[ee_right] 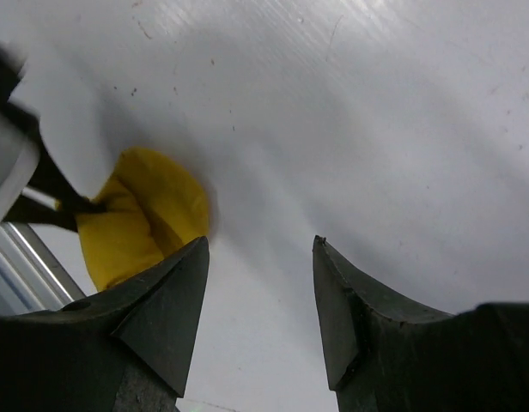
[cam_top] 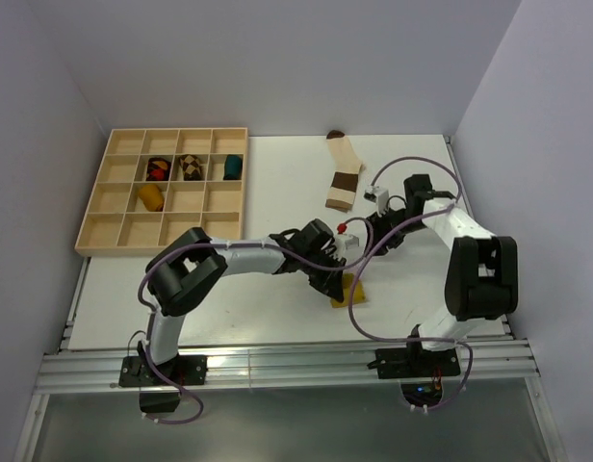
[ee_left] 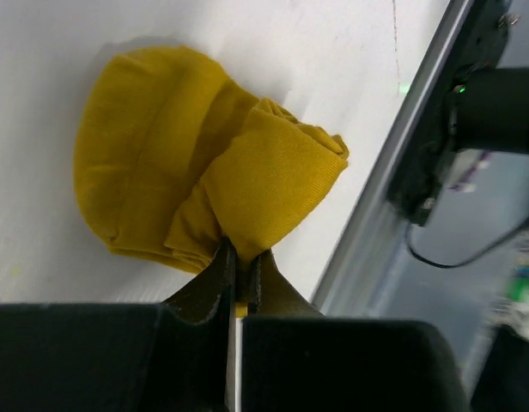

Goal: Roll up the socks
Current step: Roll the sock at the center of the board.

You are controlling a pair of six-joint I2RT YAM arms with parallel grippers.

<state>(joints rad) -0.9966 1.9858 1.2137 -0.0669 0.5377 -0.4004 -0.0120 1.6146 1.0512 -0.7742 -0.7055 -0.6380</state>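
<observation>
The top view alone takes in the whole white surface (cam_top: 229,289), the wooden compartment tray (cam_top: 99,231) at its far left and both arms. It also shows the cream sock with brown bands (cam_top: 343,175) lying flat and untouched at the far edge, well apart from both hands. The left arm reaches low and rightward across the surface, and its left hand (cam_top: 339,285) meets the yellow sock (cam_top: 355,292) near the front edge. The right arm folds back toward the centre, with the right hand (cam_top: 373,241) just beyond that sock. Both wrist views show the grasp: the left hand (ee_left: 239,257) is pinched narrow on the near edge of the yellow sock (ee_left: 204,172), which lies partly folded over itself on the surface. Only the right wrist view shows the right hand (ee_right: 258,245) spread wide over bare surface, holding nothing, with the yellow sock (ee_right: 144,215) to one side. The tray holds four small bundles: red-and-dark (cam_top: 159,169), brown-checkered (cam_top: 190,166), teal (cam_top: 233,166) and, one row nearer, a mustard-orange bundle (cam_top: 150,197).
</observation>
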